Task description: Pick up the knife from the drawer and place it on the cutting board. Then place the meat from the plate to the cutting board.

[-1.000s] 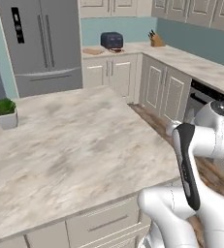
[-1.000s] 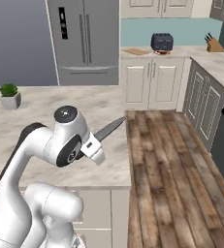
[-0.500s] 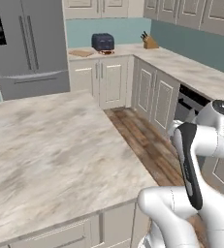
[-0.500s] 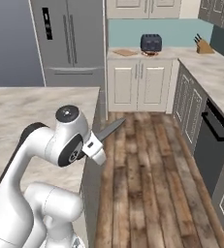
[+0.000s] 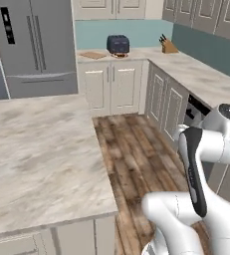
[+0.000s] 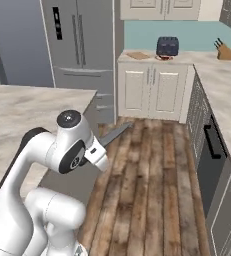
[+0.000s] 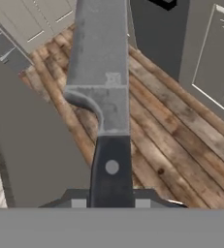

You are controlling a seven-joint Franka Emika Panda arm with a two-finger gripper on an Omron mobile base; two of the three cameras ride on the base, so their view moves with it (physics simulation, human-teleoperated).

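My pincer (image 7: 111, 203) is clamped on the knife (image 7: 101, 97) by its black handle, blade out over the wooden floor. My base has swung toward the far tabletop, where the cutting board (image 6: 137, 55) waits beside the toaster (image 6: 167, 46), still well away.

- One knife (image 7: 101, 92), grey blade and black handle, also seen in the right base view (image 6: 114, 134).
- One cutting board (image 6: 137, 55) on the far table.
- One toaster (image 6: 167, 46), dark, beside the board.
- One knife block (image 6: 226, 51), wooden, with dark handles sticking out; their number cannot be told.
- One refrigerator (image 5: 34, 47), steel, with two doors.
- One island table (image 5: 37, 159) with a marbled top.
- One dishwasher (image 6: 212, 160) under the side table.
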